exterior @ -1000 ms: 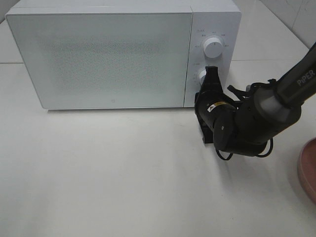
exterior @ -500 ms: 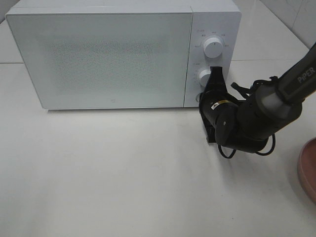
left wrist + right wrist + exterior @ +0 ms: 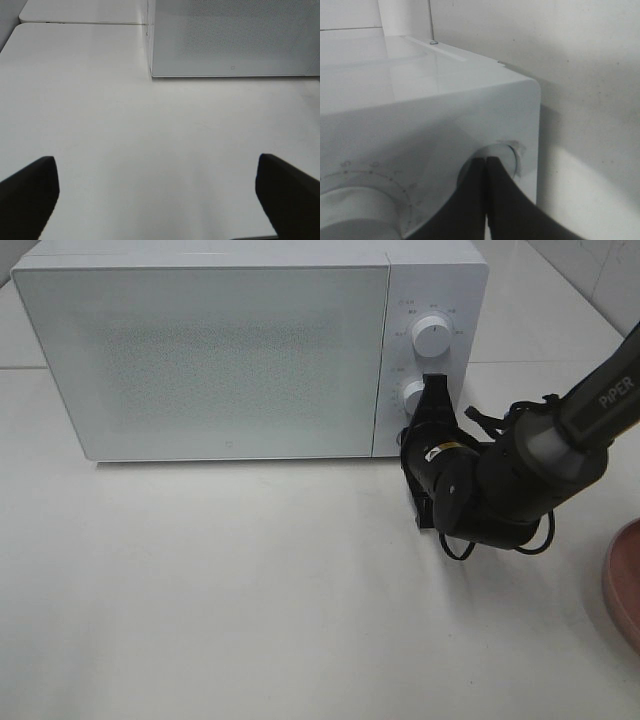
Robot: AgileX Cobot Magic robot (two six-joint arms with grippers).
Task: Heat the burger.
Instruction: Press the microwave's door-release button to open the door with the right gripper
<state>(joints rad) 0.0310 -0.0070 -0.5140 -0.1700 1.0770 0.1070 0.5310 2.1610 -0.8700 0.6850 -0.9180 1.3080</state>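
Note:
The burger is out of view. The white microwave (image 3: 220,350) stands at the back of the table with its door closed. My right gripper (image 3: 433,383) is shut with nothing between its fingers, and its tips are pressed against the microwave's control panel beside the lower knob (image 3: 411,394). In the right wrist view the closed right gripper (image 3: 486,160) touches a round knob (image 3: 502,152) near the panel's edge. My left gripper (image 3: 156,165) is open over the bare table in front of the microwave (image 3: 230,40), holding nothing.
The upper knob (image 3: 432,337) sits above the lower one on the panel. A round pink plate (image 3: 625,585) lies at the table's right edge. A second dial (image 3: 350,210) with tick marks shows in the right wrist view.
My right gripper has shifted slightly to the right along the control panel, still shut. The microwave door has stayed closed.

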